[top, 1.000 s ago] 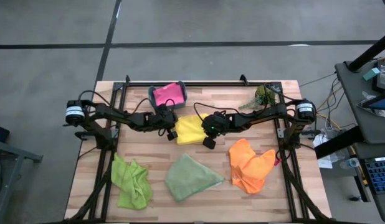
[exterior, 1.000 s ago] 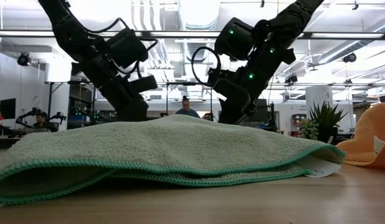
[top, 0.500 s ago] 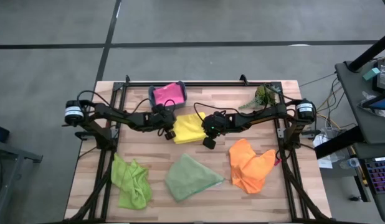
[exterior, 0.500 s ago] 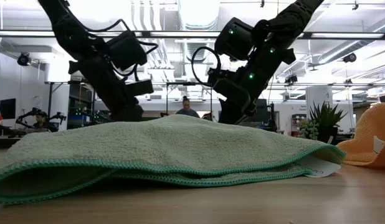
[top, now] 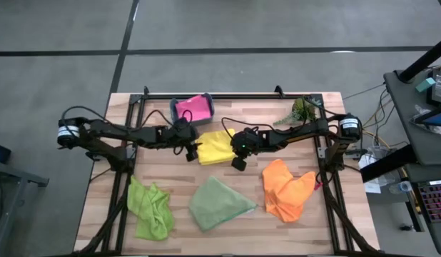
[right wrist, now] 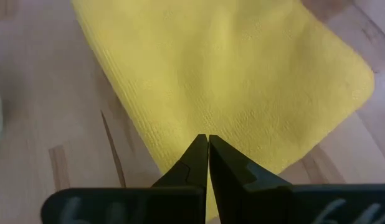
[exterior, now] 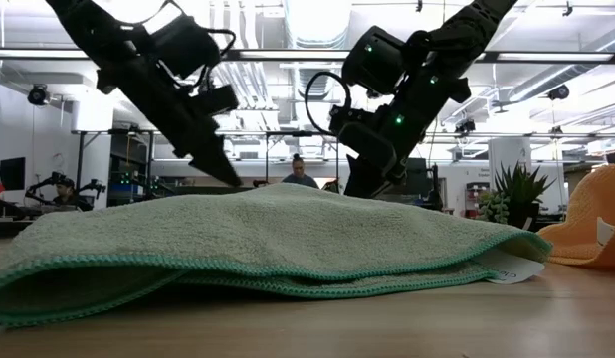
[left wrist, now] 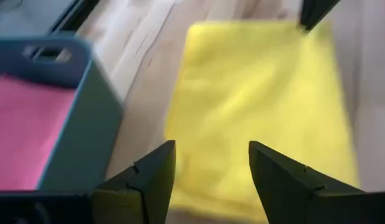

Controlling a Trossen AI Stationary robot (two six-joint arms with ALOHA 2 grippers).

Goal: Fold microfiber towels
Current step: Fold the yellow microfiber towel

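Wooden planks made up the counter, which carried the cloths spread across it; the yellow towel lay near the middle, already doubled into a flat rectangle, between the two arms. The left gripper hung just off that towel's edge on the bin side with its jaws apart and nothing between them; the right gripper sat at the opposite edge, its jaws pressed together and empty, tips at the cloth's border. The teal bin stood just behind, with the pink towel inside it.

The step in hand looked like finishing the yellow fold, either a further halving or a lift into the bin; to do it well, the open jaws should come down squarely on the edge and take every layer at once, since a grip on the top layer alone would peel the fold open; the right tips could pin the far border while the left pulls, so that the cloth does not slide on the smooth wood; edges should meet before any release.

Nearer the front edge waited the lime green towel, the sage green towel and the orange towel, all three loose and rumpled; a plant sprig lay at a back corner.
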